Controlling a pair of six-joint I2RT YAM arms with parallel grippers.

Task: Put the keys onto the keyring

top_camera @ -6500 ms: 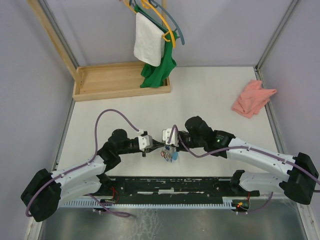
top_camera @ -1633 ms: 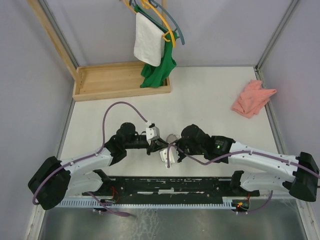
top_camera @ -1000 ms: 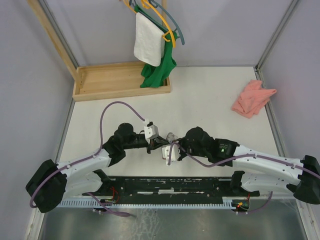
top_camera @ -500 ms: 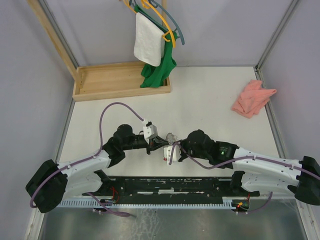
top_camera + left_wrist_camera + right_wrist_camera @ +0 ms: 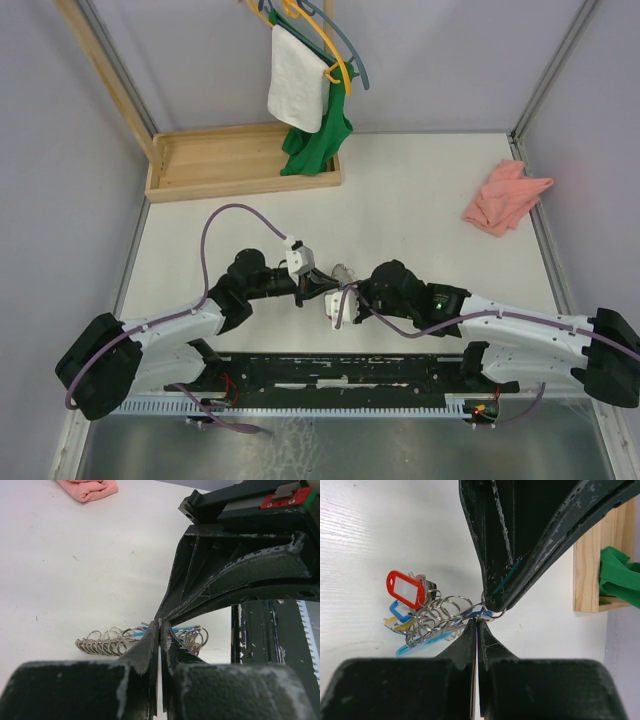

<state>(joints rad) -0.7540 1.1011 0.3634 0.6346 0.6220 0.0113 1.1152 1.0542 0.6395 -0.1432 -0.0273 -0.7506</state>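
Observation:
A bunch of metal rings (image 5: 440, 611) with a red-tagged key (image 5: 406, 588) and blue tags (image 5: 396, 611) hangs above the white table, seen small in the top view as the keys (image 5: 344, 272). My left gripper (image 5: 160, 624) is shut, and its fingers (image 5: 512, 555) reach in nearly level from the left with a keyring loop (image 5: 493, 613) pinched at their tip. My right gripper (image 5: 477, 621) is shut tip to tip against them, with a thin blue-headed key (image 5: 485, 614) at its tips. In the left wrist view, a chain of rings (image 5: 105, 642) trails left of the jaws. The right gripper's fingers (image 5: 235, 575) arch overhead.
A wooden tray (image 5: 240, 160) stands at the back left, with a green cloth (image 5: 318, 135) and a white towel (image 5: 298, 85) hanging on hangers over its right end. A pink cloth (image 5: 505, 195) lies at the far right. The arms' base rail (image 5: 340, 370) runs along the near edge.
Since the oldest frame, both grippers have moved only slightly, and the key bunch has shifted a little farther back. Over the last second, hardly anything moves.

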